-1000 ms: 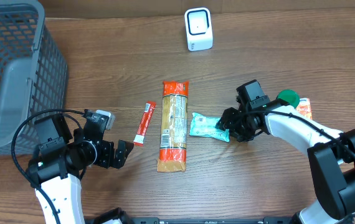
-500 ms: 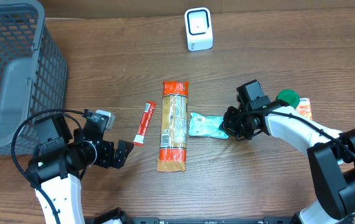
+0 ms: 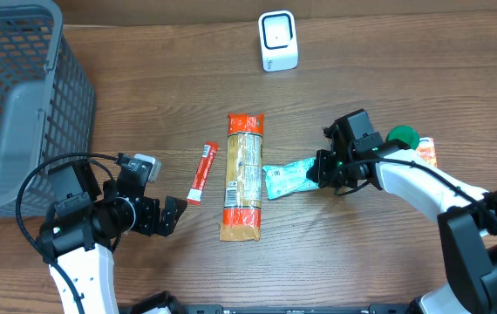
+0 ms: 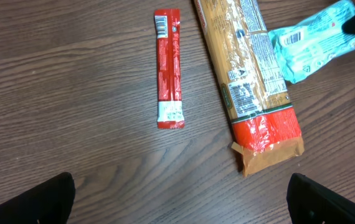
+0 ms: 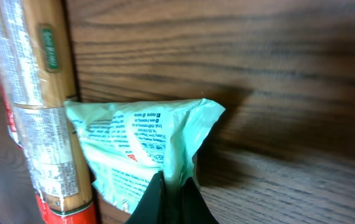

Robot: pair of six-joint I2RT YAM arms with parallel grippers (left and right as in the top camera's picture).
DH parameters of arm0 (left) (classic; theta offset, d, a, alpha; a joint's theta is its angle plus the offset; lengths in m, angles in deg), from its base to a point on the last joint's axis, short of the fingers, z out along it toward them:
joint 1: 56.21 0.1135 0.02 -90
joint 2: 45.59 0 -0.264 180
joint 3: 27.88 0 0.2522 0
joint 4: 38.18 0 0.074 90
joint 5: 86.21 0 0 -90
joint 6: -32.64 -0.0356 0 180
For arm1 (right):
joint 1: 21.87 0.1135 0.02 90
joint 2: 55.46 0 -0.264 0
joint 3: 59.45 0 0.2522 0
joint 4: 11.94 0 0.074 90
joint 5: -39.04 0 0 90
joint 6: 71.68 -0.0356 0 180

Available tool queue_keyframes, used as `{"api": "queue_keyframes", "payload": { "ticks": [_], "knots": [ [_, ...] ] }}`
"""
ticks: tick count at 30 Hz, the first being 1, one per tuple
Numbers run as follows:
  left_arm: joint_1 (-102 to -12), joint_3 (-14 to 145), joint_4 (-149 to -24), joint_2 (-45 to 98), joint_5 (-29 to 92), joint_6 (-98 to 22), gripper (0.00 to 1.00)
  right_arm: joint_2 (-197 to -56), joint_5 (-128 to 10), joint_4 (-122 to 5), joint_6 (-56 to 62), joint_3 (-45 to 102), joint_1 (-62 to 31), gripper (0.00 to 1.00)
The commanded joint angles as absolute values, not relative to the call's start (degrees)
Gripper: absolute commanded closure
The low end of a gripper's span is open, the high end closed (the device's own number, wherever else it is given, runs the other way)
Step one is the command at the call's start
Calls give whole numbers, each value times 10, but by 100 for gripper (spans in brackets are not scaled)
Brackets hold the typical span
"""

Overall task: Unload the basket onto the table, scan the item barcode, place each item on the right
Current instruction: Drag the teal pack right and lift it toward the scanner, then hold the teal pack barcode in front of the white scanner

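A wooden table [image 3: 144, 87] seen from overhead, with a long pasta packet [image 3: 243, 174] lying lengthwise at its centre. A grey mesh basket [image 3: 13, 96] stands well to the packet's left, at the table's far corner. The left gripper [image 3: 168, 215] hovers near the packet's lower left, jaws spread wide and holding nothing; its wrist view shows both fingertips at the bottom corners of the frame with bare wood between them. The right gripper [image 3: 323, 170] sits just right of the packet, its fingers [image 5: 171, 196] pinched tight on one crumpled edge of a teal pouch [image 3: 288, 179]. The pouch, the item for scanning, stretches at a slant from that grip towards the packet, its free end meeting the packet's right edge and a barcode showing on its upper face. A white barcode scanner [image 3: 277, 40] stands upright well beyond the packet's top end, slightly to the right. A red stick sachet [image 3: 202, 172] lies just left of the packet, nearly parallel to it and apart from it.
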State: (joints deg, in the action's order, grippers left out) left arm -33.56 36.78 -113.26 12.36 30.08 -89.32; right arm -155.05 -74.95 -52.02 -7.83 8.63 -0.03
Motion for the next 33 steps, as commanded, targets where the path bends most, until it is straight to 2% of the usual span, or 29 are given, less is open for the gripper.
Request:
{"api": "queue_keyframes", "payload": {
  "ticks": [1,8,13,19,25,33],
  "knots": [
    [-331,376,-1132,125,301,-904,1,-1519,-764,-515,-52,100,-15,96],
    [-331,376,-1132,125,301,-904,0,-1486,-802,-535,2,125,-24,96],
    [-331,376,-1132,125,301,-904,0,-1469,-799,-623,69,201,-24,96],
    [-331,376,-1132,125,302,-904,0,-1469,-738,-793,74,382,-24,97],
    [-331,376,-1132,125,301,-904,0,-1481,-678,-908,66,562,-23,97],
    [-331,376,-1132,125,301,-904,0,-1597,-588,-1086,90,841,-14,97]
  ]
}}
